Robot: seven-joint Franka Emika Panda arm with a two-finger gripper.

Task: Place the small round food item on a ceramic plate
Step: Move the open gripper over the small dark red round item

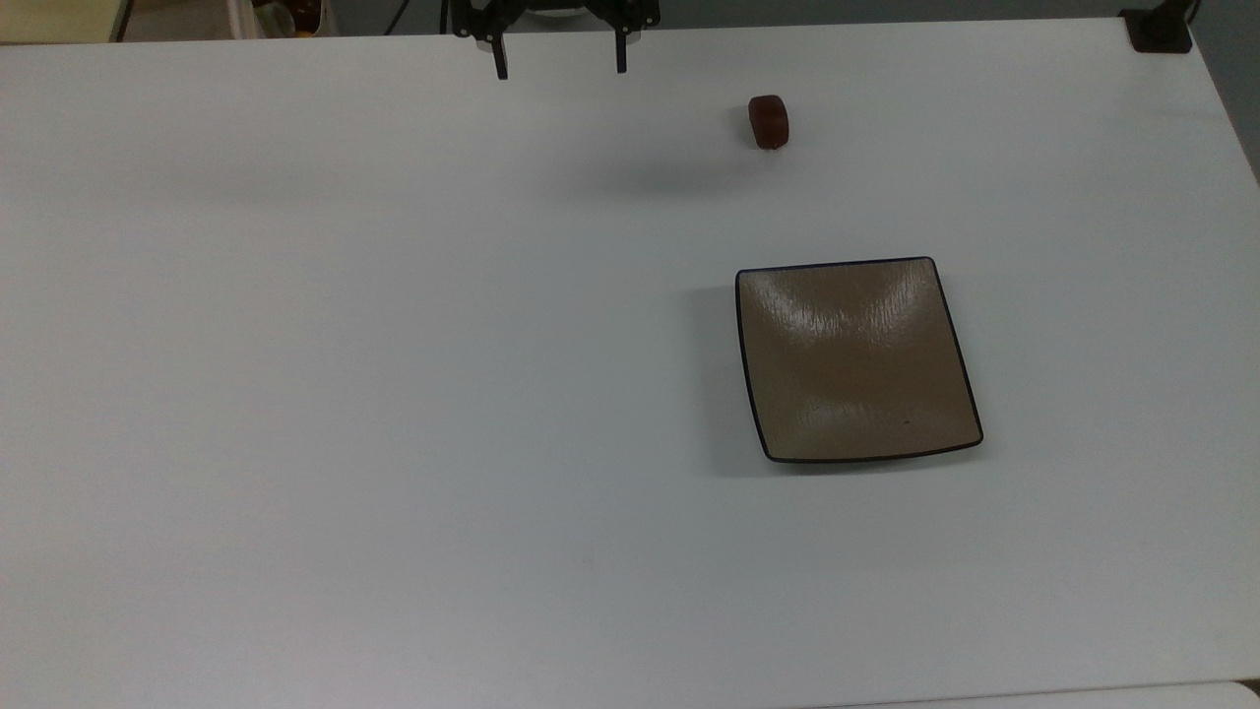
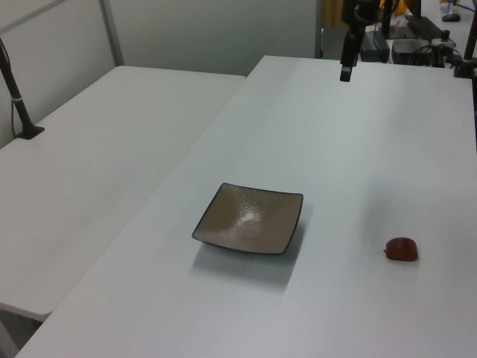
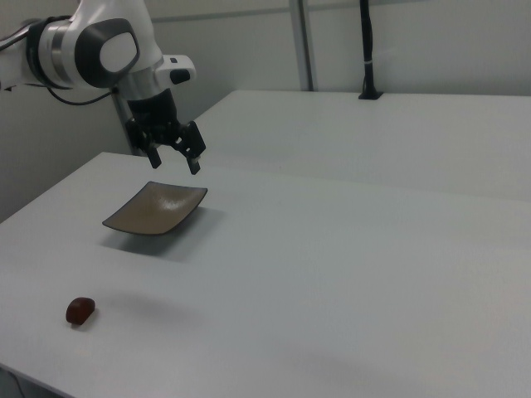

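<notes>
The small round food item [image 1: 768, 121] is a glossy reddish-brown lump lying on the white table, near the far edge in the top view. It also lies at the left view's right [image 2: 402, 250] and the right view's lower left [image 3: 80, 311]. The ceramic plate [image 1: 856, 359] is square, tan-brown with a dark rim, and bare [image 2: 250, 220] [image 3: 155, 209]. My gripper [image 1: 562, 64] hangs open and empty above the table [image 3: 175, 160], well to the left of the food item in the top view and apart from the plate. In the left view the gripper [image 2: 347, 68] is high at the far end.
A black clamped post [image 1: 1162, 30] stands at the table's far right corner in the top view. A second white table [image 2: 97, 149] adjoins this one. Dark equipment [image 2: 417, 37] sits beyond the table's far end in the left view.
</notes>
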